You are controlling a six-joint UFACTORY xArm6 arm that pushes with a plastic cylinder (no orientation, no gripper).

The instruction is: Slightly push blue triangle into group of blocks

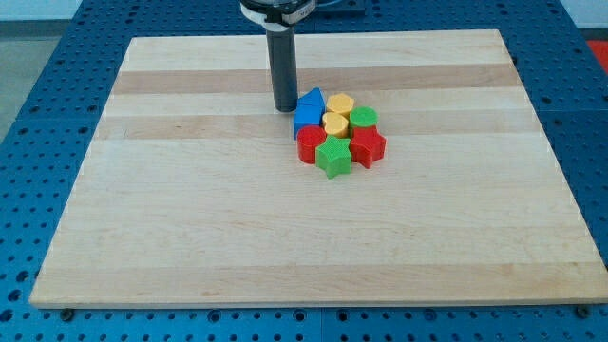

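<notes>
The blue triangle (313, 97) sits at the top left of a tight group of blocks near the board's middle. Below it is a blue block (307, 117). To its right are two yellow blocks (341, 104) (335, 123) and a green round block (363, 118). Lower down are a red block (310, 143), a green star (333, 159) and a red star (369, 146). My tip (285, 107) is just left of the blue triangle, close to or touching it.
The wooden board (190, 218) lies on a blue perforated table (38, 57). The arm's rod comes down from the view's top above the group.
</notes>
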